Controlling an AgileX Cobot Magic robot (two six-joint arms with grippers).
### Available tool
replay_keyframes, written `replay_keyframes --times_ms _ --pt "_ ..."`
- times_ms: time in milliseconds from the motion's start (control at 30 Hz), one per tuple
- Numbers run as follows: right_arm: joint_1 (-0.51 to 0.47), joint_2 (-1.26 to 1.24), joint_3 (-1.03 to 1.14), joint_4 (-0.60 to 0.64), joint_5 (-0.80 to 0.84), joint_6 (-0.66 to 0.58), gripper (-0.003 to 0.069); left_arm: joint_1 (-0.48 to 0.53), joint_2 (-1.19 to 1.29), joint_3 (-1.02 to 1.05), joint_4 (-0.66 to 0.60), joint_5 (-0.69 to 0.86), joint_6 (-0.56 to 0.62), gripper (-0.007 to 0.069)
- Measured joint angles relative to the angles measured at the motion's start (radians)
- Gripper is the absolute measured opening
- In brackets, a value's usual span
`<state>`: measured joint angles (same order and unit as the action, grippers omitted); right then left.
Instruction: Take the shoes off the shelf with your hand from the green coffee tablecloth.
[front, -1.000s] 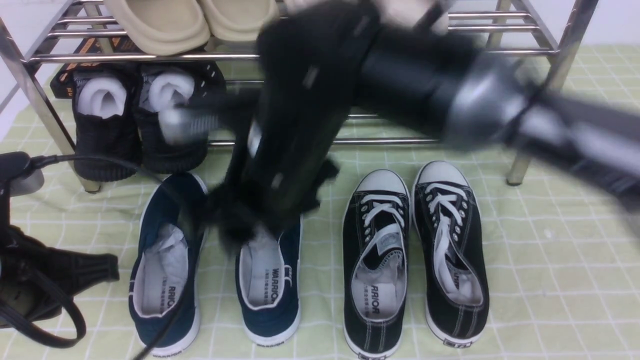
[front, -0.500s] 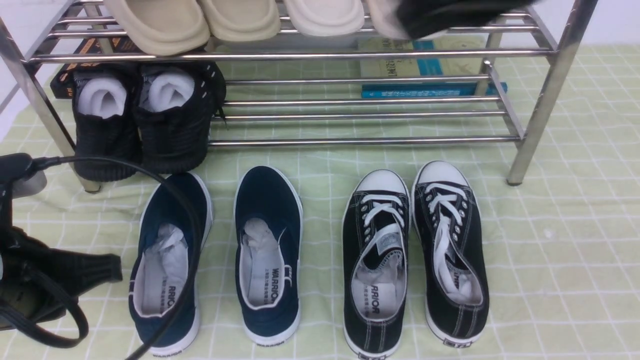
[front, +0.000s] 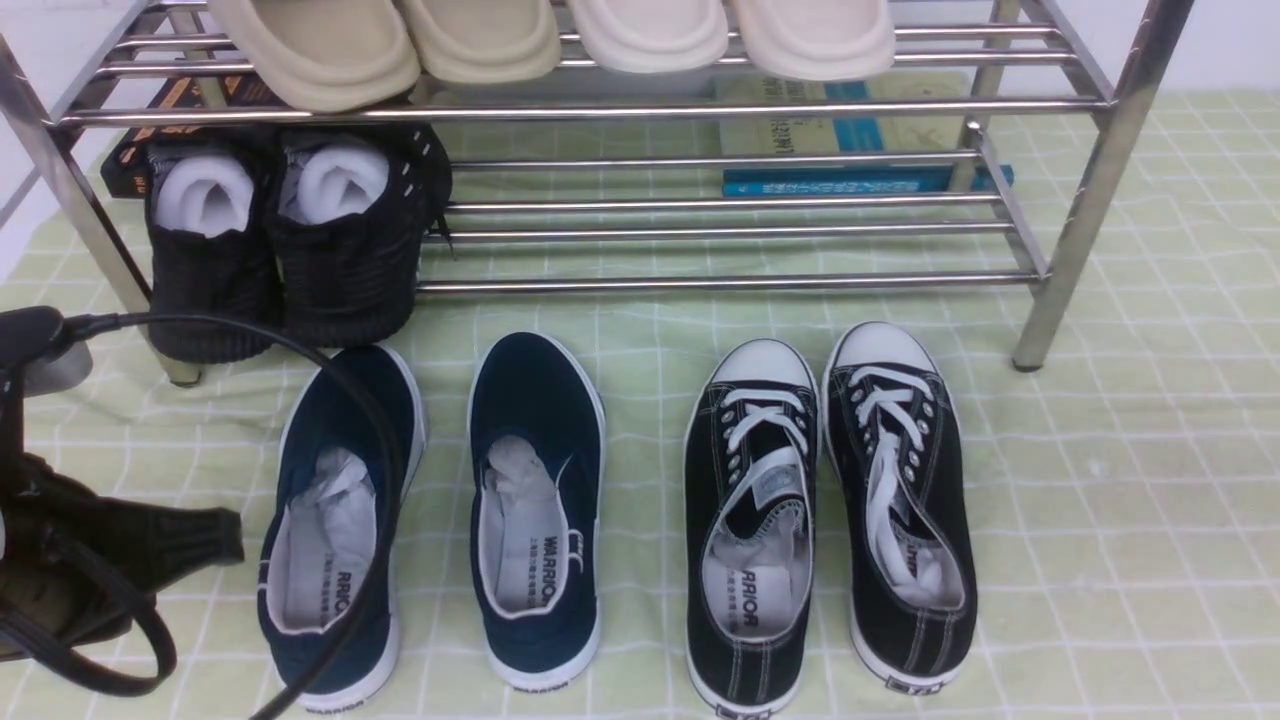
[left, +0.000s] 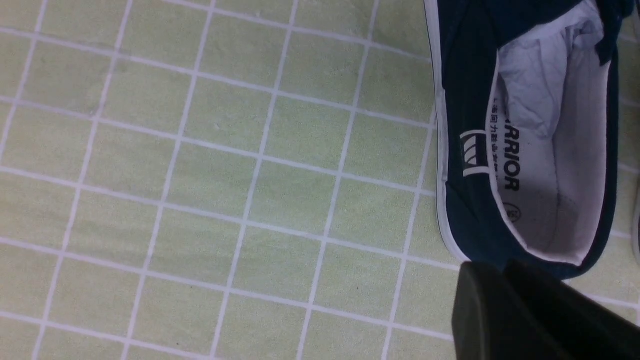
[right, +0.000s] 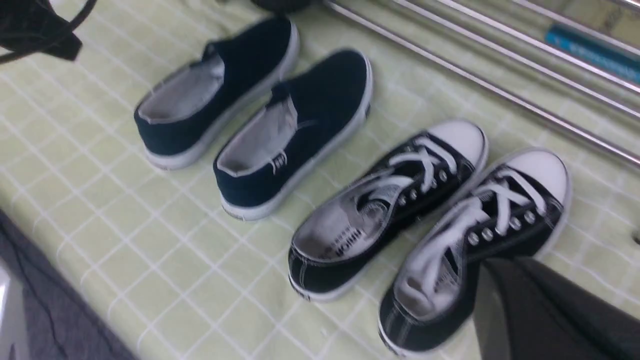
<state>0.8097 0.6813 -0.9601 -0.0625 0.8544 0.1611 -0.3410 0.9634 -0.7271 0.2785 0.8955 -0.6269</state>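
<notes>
The two navy blue shoes stand side by side on the green tablecloth (front: 1100, 560) in front of the shelf (front: 700, 283), one to the left (front: 340, 450) and one to the right (front: 535, 400). Both also show in the right wrist view (right: 250, 65) (right: 320, 100). My left gripper (front: 225, 535) hangs low at the left edge, jaws together and empty; in its wrist view (left: 482, 280) it sits just off the heel of a navy shoe (left: 470, 100). My right gripper (right: 500, 280) is outside the front view, raised above the cloth, jaws together and empty.
A pair of black lace-up sneakers (front: 830, 500) stands to the right of the navy shoes. Black knit shoes (front: 280, 250) sit on the shelf's lower tier, beige slippers (front: 480, 40) on top, books (front: 850, 150) behind. A black cable (front: 380, 480) loops over the left navy shoe.
My right arm, which was over the right navy shoe a second ago, has lifted away up and right and left the front view. The shoes and the left arm have not moved.
</notes>
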Motion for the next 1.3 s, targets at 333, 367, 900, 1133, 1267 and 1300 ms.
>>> replay_keyframes --times_ms 333,367,900,1133,1267,1300 --pt "0.0 -0.133 0.524 0.0 -0.578 0.004 -0.0007 0.0 0.0 0.0 0.0 0.003 0.0 0.0072" --pt "0.0 -0.133 0.542 0.0 -0.605 0.004 -0.0007 0.0 0.0 0.0 0.002 0.003 0.0 0.0072" --pt "0.0 -0.133 0.604 -0.001 -0.625 0.005 0.0005 0.0 0.0 0.0 0.042 0.003 0.0 0.0085" --pt "0.0 -0.144 0.604 -0.001 -0.623 0.005 0.0013 0.0 0.0 0.0 0.042 0.003 0.0 0.0094" --pt "-0.006 -0.179 0.61 0.0 -0.618 0.005 0.0017 0.0 0.0 0.0 0.042 0.003 0.0 0.0099" --pt "-0.031 -0.202 0.625 0.004 -0.619 0.005 0.0018 0.0 0.0 0.0 0.041 0.003 0.0 0.0101"
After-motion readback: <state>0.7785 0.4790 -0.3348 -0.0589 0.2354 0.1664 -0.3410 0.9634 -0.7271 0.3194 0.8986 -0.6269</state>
